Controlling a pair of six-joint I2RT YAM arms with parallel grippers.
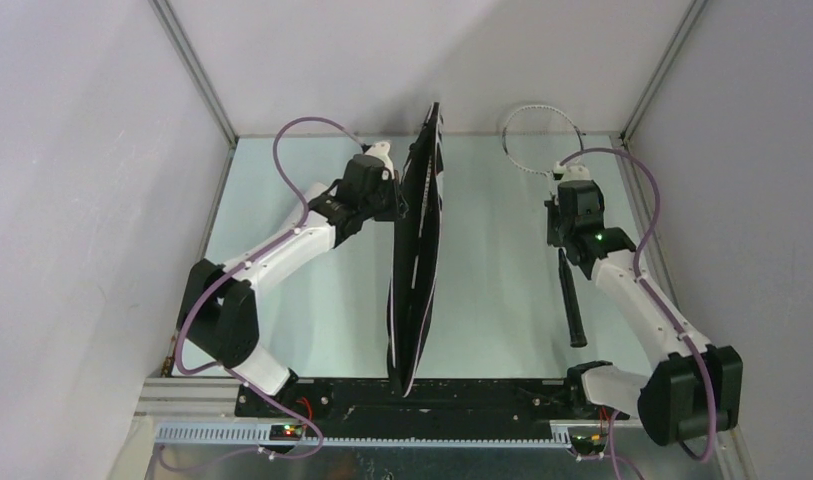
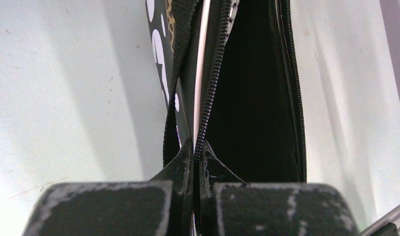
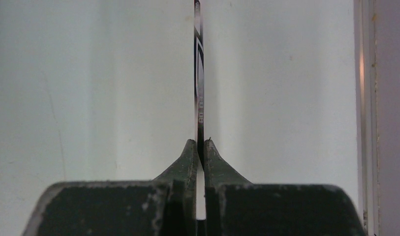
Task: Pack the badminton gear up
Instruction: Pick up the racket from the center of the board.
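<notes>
Pale-green worktop (image 1: pixel 492 260) carries 1 black racket bag (image 1: pixel 422 230), stood on edge from the near edge toward the far edge. The left end effector (image 2: pixel 194 147) is clenched on its zip lip, seemingly to keep the mouth open. Near the right edge, the right end effector (image 3: pixel 200 145) grasps 1 racket (image 3: pixel 198 73) by its shaft, likely for insertion.

The left arm (image 1: pixel 282 245) and right arm (image 1: pixel 632 290) have white link shells with black joint housings, and a mauve cable (image 1: pixel 312 119) loops along each. A green light (image 1: pixel 599 238) glows on the right wrist. The black finger pads (image 2: pixel 104 206) look scuffed grey, perhaps from wear.
</notes>
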